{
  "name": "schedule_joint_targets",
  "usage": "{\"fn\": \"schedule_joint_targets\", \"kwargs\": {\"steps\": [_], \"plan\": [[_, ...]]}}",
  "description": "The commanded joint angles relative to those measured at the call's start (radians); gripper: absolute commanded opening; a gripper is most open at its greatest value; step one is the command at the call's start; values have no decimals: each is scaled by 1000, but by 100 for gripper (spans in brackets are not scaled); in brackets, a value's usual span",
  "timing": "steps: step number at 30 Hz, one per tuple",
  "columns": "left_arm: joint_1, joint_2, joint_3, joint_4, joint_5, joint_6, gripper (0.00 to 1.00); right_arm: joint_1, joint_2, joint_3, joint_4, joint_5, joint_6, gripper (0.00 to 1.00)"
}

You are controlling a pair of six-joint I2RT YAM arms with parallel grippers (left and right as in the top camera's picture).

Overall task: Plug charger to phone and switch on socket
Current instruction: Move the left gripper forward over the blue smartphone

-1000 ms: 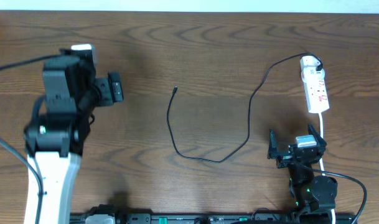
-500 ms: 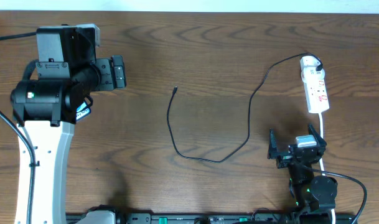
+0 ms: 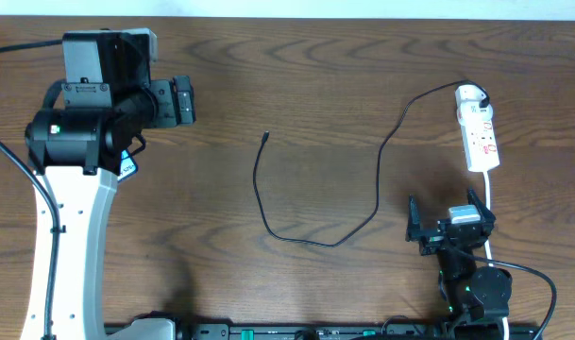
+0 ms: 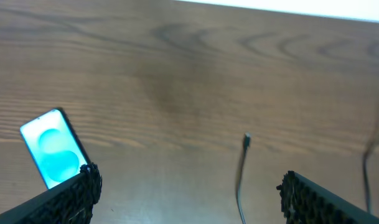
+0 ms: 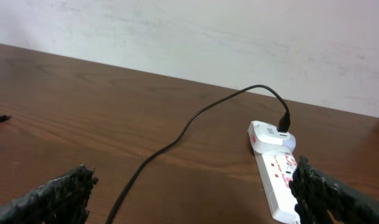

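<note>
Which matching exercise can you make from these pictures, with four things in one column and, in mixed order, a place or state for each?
Things:
1. phone
2. charger's connector tip
3. charger's white plug adapter
4. right gripper

Places or states:
A. open, holding nothing
B. seated in the socket, at its far end
C. face up, screen light blue
D. loose on the table, joined to nothing

Pairs: 1-C, 2-D, 3-B, 4-A.

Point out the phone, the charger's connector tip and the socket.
phone (image 4: pixel 53 149), left wrist view, middle of its light blue screen.
charger (image 3: pixel 266 138), overhead view, the small connector tip at its free end.
socket (image 3: pixel 481 139), overhead view, middle of the white strip's body.
</note>
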Motion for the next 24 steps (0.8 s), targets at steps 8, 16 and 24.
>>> {"fn": "schedule_joint_targets", "kwargs": {"steps": [8,16,24], "plan": [[78,263,117,60,-233,-224,93,5,-6,-1,-5,1,11,99],[177,471,244,-16,-267,-289,93,5,-6,-1,-5,1,11,99],[319,639,244,-96,-282,-345,93,5,-6,-1,-5,1,11,99]]}}
